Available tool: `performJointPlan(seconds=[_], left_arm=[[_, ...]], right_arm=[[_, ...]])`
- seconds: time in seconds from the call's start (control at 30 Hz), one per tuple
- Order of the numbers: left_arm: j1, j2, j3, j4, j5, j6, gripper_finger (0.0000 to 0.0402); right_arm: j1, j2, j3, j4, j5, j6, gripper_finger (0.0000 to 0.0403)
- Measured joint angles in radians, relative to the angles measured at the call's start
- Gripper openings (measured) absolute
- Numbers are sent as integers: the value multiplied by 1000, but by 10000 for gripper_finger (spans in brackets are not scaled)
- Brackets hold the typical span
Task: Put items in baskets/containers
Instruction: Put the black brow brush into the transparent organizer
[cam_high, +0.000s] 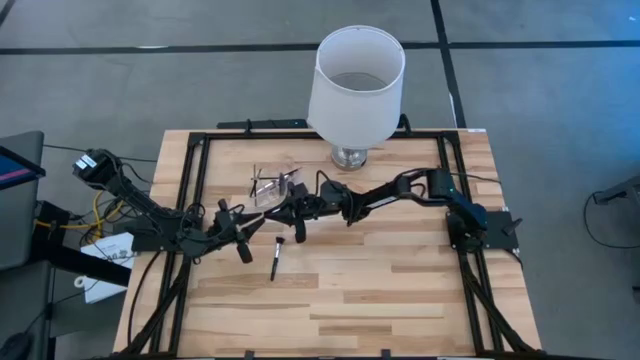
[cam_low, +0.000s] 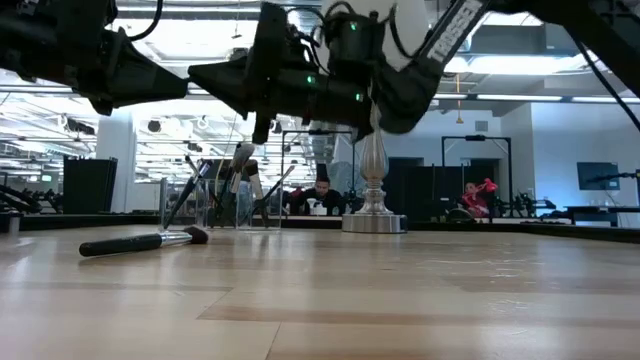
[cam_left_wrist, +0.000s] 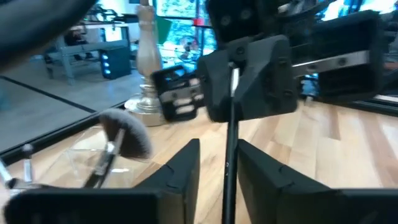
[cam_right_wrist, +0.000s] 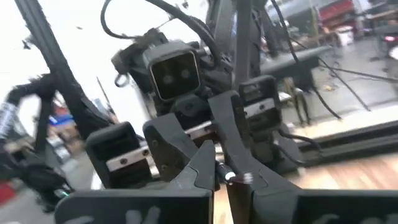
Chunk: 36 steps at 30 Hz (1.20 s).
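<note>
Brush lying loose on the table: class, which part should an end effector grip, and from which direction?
Take the loose brush by its dark handle, mid-length, coming straight down with fingers across it. It lies flat on the table with bare wood either side; the bristles are soft.

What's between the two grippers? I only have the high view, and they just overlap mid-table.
Observer: One makeup brush. The left wrist view shows its thin dark handle running from the right gripper into the gap of the left gripper.
Operator: Who has hold of it?
Observer: The right gripper, going by the right wrist view: its fingers are pinched on the brush beside the silver ferrule. The left fingers stand apart around the handle.
Operator: Box state?
Observer: In the low view the clear box has several brushes leaning in it, with heads sticking up above its rim.
</note>
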Motion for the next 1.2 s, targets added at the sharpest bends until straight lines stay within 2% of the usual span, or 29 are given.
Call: performJointPlan(seconds=[0.07,0.2,0.27,0.33,0.47,0.63,0.73,0.87,1.0,1.2], left_arm=[[1,-1,0,1,-30,0,111],[1,-3,0,9,-104,0,135],[1,-3,0,9,-148,3,142],[1,-3,0,12,-198,35,146],[1,-3,0,17,-256,78,149],[1,-3,0,39,-250,78,143],[1,-3,0,46,-196,78,137],[1,-3,0,51,-93,78,126],[1,-3,0,54,-91,78,113],[4,-3,0,57,-89,78,101]], right_arm=[[12,-51,2,-128,68,-71,8],[42,-198,1,-489,300,-258,6],[52,-274,0,-628,414,-305,5],[55,-343,1,-716,476,-311,6],[56,-429,1,-839,521,-303,8],[36,-453,3,-878,573,-307,5],[18,-421,71,-987,585,-321,5],[6,-376,228,-1240,622,-314,5],[-13,-317,343,-1439,685,-297,8],[-83,-212,362,-1426,636,-297,6]])
